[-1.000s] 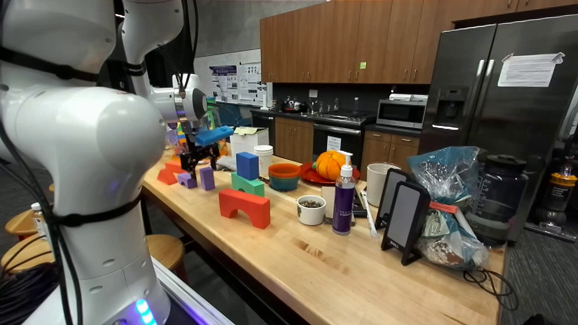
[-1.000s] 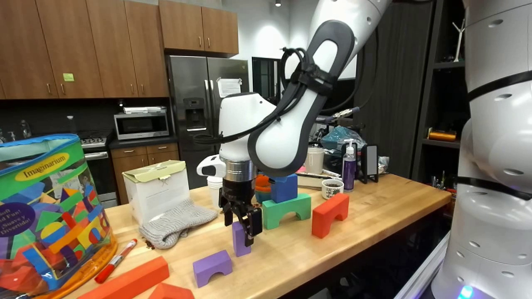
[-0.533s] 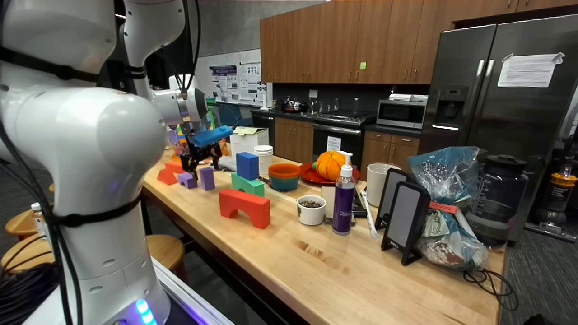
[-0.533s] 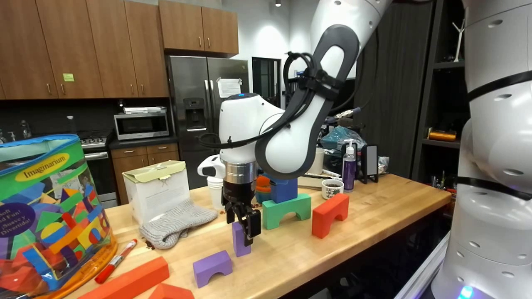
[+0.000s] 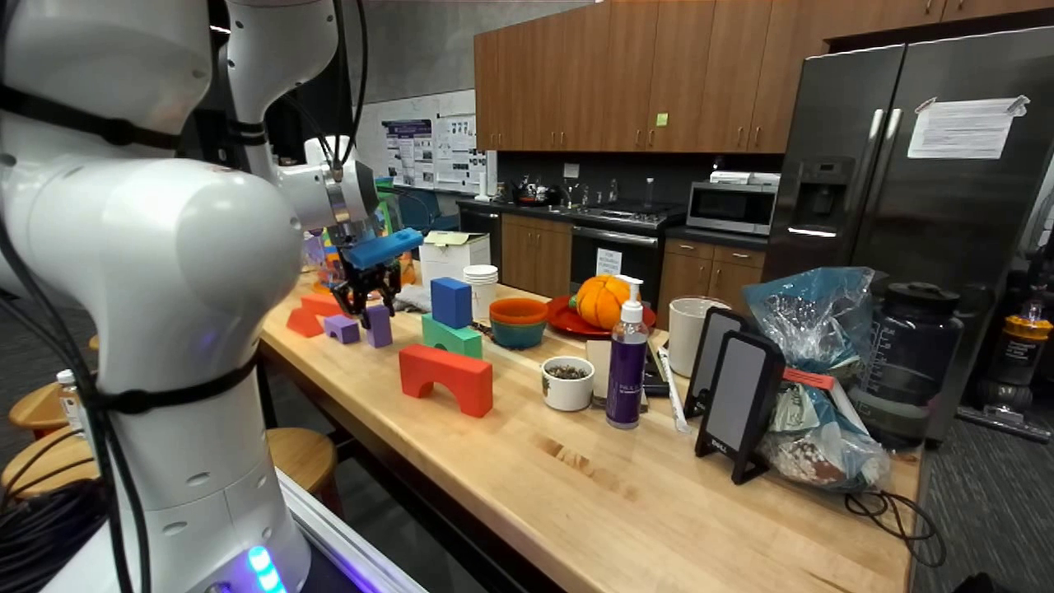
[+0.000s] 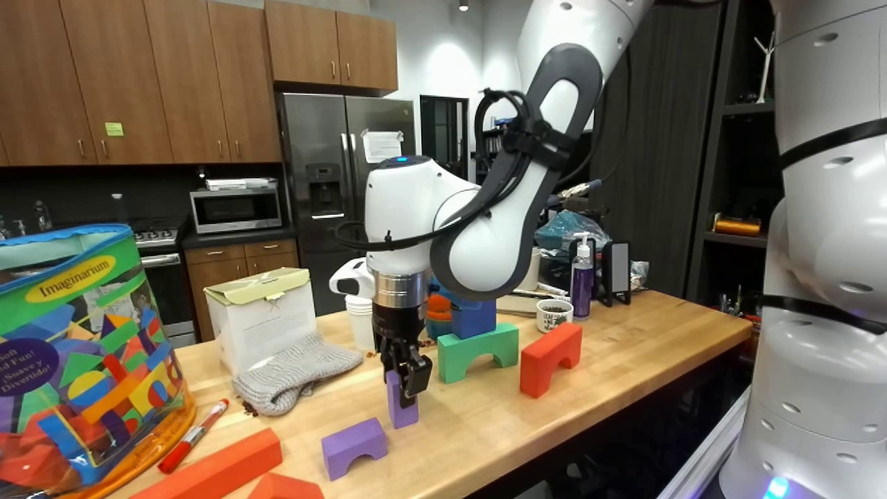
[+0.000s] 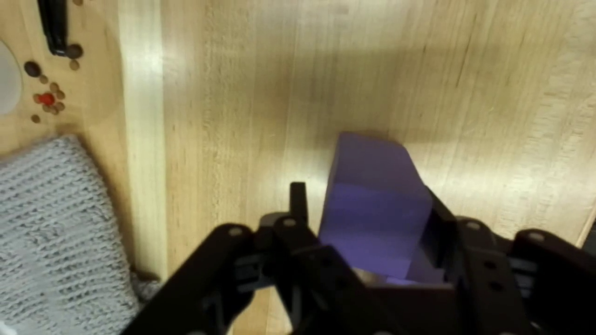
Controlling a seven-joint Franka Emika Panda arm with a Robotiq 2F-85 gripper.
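around an upright, rectangular violet block (image 7: 375, 218) on the pale wooden tabletop (image 7: 223, 93), my black two-fingered gripper (image 7: 367, 204) hung spread, pinching nothing. one finger (image 7: 298, 202) stood off it across a gap; the other finger (image 7: 444, 232) lay along the opposite side, and whether it touched i could not tell. i judged that uneven fit the chief risk: closing off-centre might have shoved or tipped the block, since it stood on its narrow end. just beside it was a small violet arch block (image 6: 354, 443), which a sideways slip could have knocked. near, on the other side, a blue cuboid block (image 5: 451, 302) sat atop a green arch block (image 5: 457, 339); with nothing visible fixing it, i thought a brush from me could topple it.

farther off, a clear-sided, blue-rimmed plastic bag (image 6: 125, 274) bore a yellow oval label (image 6: 70, 278) reading "imaginarium" and a purple oval label (image 6: 29, 365) with "soft and fun!" and "¡suave y divertido!". white lettering ran up a clear pump bottle of purple liquid (image 5: 626, 379), but i could not make it out. beyond that, a black, grey-fronted speaker (image 5: 735, 403) showed "dell" at its foot. farthest away, a white paper sheet (image 5: 963, 128) taped to the dark steel fridge (image 5: 832, 288) carried print too small to read.
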